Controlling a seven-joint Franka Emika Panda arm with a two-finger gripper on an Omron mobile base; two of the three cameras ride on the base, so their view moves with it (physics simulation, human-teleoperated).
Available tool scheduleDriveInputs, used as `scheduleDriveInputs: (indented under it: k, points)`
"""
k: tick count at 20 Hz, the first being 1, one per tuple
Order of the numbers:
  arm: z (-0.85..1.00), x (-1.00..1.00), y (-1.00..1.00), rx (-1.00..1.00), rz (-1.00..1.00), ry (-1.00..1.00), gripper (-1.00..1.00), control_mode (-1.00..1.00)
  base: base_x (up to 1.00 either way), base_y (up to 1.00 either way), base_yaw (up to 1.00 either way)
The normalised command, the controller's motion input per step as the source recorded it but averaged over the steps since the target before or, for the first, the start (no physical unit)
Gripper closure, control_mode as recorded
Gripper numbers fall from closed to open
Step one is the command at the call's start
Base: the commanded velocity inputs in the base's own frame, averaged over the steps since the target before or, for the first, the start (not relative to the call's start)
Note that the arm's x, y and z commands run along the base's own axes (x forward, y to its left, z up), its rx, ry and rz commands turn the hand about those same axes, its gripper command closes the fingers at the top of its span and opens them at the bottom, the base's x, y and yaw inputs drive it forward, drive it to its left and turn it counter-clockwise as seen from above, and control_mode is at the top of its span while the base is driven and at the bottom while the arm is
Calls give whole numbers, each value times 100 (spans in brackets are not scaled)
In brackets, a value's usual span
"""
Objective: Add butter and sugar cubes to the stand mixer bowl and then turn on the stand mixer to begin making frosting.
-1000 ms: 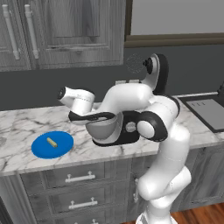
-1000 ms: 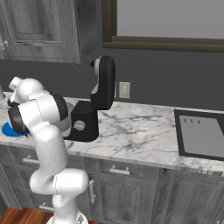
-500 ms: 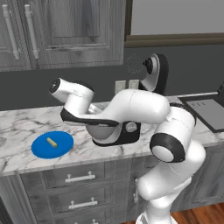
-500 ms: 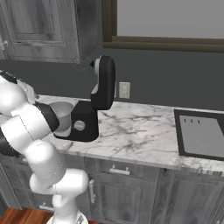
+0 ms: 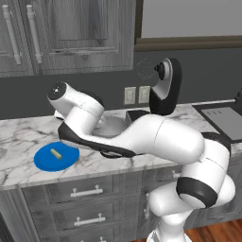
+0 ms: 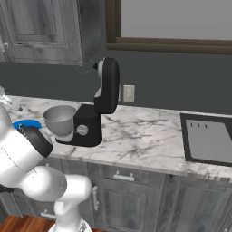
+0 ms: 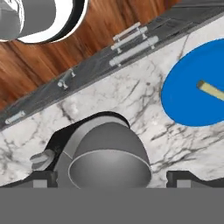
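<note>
Your hand (image 7: 112,178) hangs wide open, empty; pinch the small pale-yellow butter stick (image 5: 56,153) across its long sides, gently: soft, slippery.

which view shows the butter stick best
The left base view: the butter lies whole and unblocked on the blue plate. The hand view catches the butter larger but cut by the frame edge. The right base view shows a sliver of the plate, with no butter to be made out.
</note>
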Motion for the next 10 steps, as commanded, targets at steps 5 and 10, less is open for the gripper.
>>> scheduleDriveInputs:
  k: [5,10]
  points:
    - [5,-4,49,2,49,26,-100,-100,0,0,0]
    - [-17,0,47,0,49,16,-100,-100,0,0,0]
